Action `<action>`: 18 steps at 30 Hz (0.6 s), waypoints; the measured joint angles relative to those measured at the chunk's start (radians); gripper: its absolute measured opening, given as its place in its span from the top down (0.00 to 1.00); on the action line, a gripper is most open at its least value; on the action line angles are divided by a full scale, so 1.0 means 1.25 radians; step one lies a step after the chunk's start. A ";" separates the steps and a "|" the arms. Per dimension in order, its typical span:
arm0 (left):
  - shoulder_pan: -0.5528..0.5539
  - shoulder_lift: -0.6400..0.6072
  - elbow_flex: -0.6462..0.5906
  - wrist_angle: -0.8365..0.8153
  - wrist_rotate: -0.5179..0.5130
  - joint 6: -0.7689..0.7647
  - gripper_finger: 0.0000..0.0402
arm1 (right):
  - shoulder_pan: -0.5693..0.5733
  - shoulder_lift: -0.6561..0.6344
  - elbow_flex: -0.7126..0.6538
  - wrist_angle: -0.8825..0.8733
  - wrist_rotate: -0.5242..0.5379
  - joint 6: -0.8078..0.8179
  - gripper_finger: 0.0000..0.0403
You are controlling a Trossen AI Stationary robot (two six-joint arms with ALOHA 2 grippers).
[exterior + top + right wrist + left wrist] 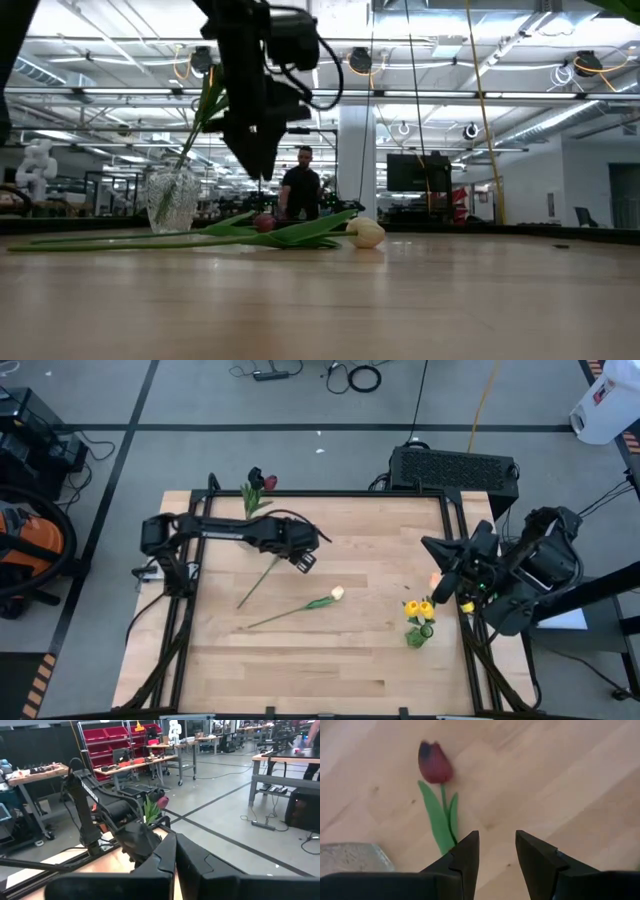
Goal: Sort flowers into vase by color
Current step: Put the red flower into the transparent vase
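Two dark fingers (465,862) of the left gripper (304,559) are standing partly apart, holding nothing, hovering over a red tulip (435,764) lying on the table (350,660). At the far-left corner, a glass vase (171,198) is already holding dark red flowers (262,482). A cream tulip (336,593) is waiting mid-table. Yellow blooms (419,610) are gathering at the right edge, beside the right gripper (436,550), closed and empty. Sorting looks about half done.

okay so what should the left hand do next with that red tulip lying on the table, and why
Probably lower the left hand onto the red tulip's stem and close. Its fingers stand apart, empty, above the wood with the stem just beside one fingertip, and the tulip still lies flat, not in a vase.
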 joint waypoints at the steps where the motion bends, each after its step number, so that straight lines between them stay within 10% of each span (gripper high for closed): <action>1: 0.007 0.011 0.000 -0.001 0.003 0.000 0.66 | -0.001 0.000 0.000 0.000 0.000 0.000 0.99; 18: 0.067 0.108 0.000 0.018 0.010 0.077 0.66 | -0.002 0.000 0.000 -0.027 -0.007 0.003 0.99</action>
